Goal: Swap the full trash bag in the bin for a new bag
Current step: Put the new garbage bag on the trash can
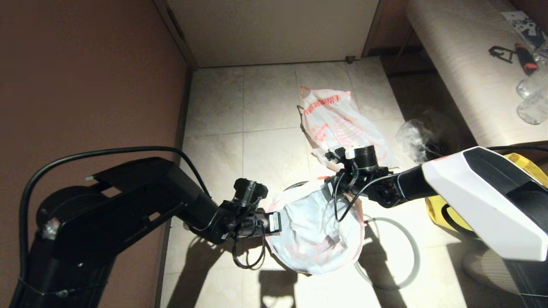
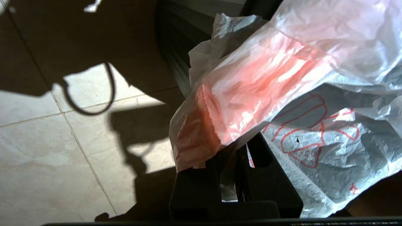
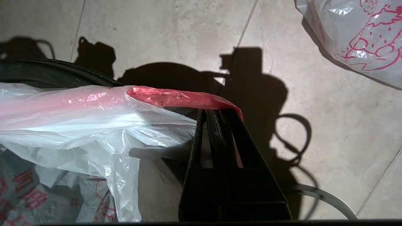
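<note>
New bag: a thin cloudy-white translucent plastic bag with red-orange handle edges (image 1: 314, 233) is spread across the mouth of the bin, sagging into it, with faint red print showing on its folds.
Bin: the small round black plastic wastebasket (image 1: 295, 187) stands on the tiled floor between the two arms; only slivers of its dark wall show past the draped plastic.
Grey hoop: a thin grey ring (image 1: 413, 252) lies flat on the floor just beside the bin on the robot's right, not fitted.
Full bag: the white plastic shopping bag with bold red-orange characters (image 1: 338, 126) lies on the floor beyond the bin, apart from it, already out.
Left claw: the left claw (image 2: 234, 174) is at the bin's left side, closed on a bunched red-orange handle edge of the new bag.
Right claw: the right claw (image 3: 216, 125) is at the far right side of the bin, clamped shut on the opposite red handle strip, which is pulled taut over its tips.
Other items: a yellow tote (image 1: 445, 209) sits on the floor under the right arm; a small clear wrinkled bag (image 1: 413, 134) lies near the tabletop (image 1: 454, 64).
Step in hand: lining the bin, judged well advanced; the bag's mouth is being stretched across the opening.
Next move: likely calls for drawing both edges outward and down over the rim evenly, then seating the hoop. Uneven pull could tear the thin film or tip the light bin.
</note>
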Controlling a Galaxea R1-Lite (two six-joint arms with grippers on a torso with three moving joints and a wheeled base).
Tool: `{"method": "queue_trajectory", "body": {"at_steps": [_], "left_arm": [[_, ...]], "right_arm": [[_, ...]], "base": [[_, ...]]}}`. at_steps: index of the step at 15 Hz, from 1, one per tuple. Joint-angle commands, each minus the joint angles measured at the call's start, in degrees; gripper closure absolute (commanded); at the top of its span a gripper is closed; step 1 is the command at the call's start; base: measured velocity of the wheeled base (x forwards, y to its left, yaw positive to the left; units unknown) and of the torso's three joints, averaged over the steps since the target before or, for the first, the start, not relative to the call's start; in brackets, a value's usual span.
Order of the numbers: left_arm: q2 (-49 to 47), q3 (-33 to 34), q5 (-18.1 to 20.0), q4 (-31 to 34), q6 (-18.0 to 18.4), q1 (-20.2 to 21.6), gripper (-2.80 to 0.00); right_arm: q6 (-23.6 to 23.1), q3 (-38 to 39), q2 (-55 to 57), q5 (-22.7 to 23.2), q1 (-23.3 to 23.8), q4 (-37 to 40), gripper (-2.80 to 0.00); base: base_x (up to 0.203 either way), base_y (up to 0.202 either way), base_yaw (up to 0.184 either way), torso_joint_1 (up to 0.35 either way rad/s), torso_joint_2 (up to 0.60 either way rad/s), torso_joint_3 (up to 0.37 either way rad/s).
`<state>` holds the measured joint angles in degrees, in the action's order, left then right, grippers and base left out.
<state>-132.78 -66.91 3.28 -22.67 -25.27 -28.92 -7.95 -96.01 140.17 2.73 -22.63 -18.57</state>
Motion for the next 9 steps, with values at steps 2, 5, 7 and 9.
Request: {"method": "queue_trajectory", "body": {"at_steps": [2, 5, 7, 9], "left_arm": [[0.4, 0.6, 0.4, -0.2, -0.1, -0.1, 0.00], [0.2, 1.1, 0.8, -0.2, 2.3, -0.4, 0.00], [0.1, 0.9, 0.8, -0.2, 2.3, -0.4, 0.00], [0.2, 1.0, 0.8, -0.2, 2.2, -0.4, 0.00]], "right_arm": [[-0.2, -2.6, 0.7, -0.3, 0.1, 0.3, 0.00], [0.5, -5.7, -0.1, -0.4, -0.1, 1.9, 0.00], [2.0, -3.9, -3.0, -0.3, -1.1, 2.2, 0.00], [3.2, 3.8, -6.6, 0.0, -2.4, 2.2, 0.00]], "base": [[0.000, 0.000, 0.000, 0.000, 0.00, 0.000], [0.000, 0.000, 0.000, 0.000, 0.00, 0.000], [0.000, 0.000, 0.000, 0.000, 0.00, 0.000], [0.000, 0.000, 0.000, 0.000, 0.00, 0.000]]}}
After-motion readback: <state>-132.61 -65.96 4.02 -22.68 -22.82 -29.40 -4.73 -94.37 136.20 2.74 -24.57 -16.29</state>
